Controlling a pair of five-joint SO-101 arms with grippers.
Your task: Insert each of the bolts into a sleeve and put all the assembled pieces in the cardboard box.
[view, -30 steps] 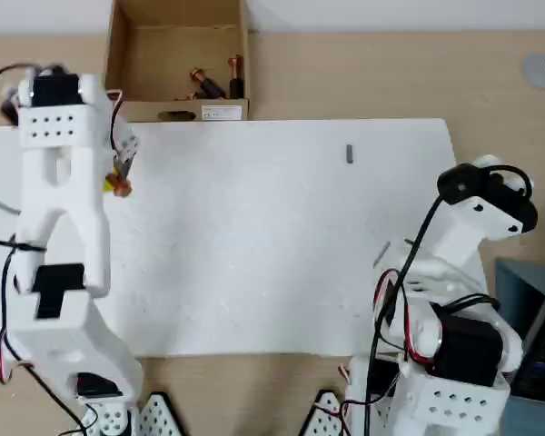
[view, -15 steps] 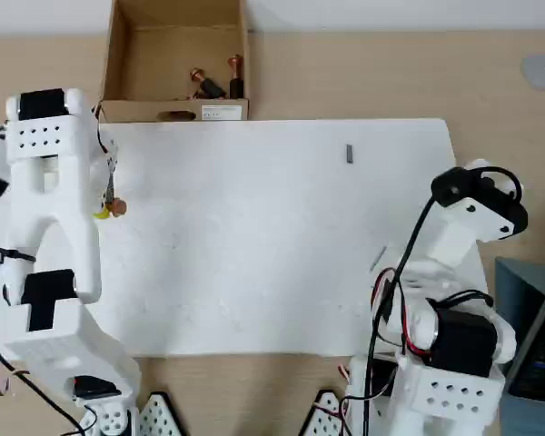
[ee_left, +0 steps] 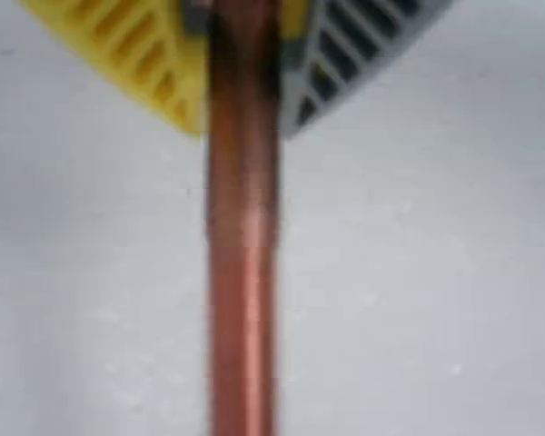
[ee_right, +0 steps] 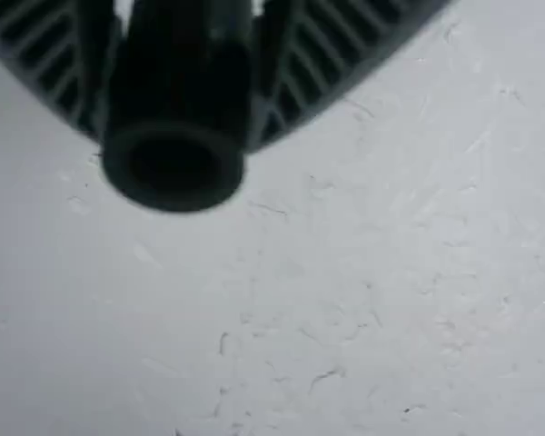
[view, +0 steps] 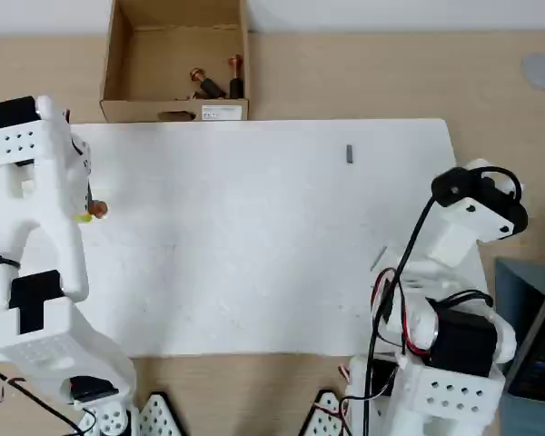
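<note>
Left gripper (ee_left: 242,123): I am pinching the bolt (ee_left: 242,272) at one end, leaving its shank free | right gripper (ee_right: 177,123): I am clamping the sleeve (ee_right: 174,168), presenting its open bore.

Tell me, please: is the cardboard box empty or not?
Not empty: the cardboard box holds two copper-and-black pieces, lying in its right half.

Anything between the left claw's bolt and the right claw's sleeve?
Nothing visible. The only stray item, a small grey piece, lies near the far edge of the mat, off the line from bolt to sleeve.
</note>
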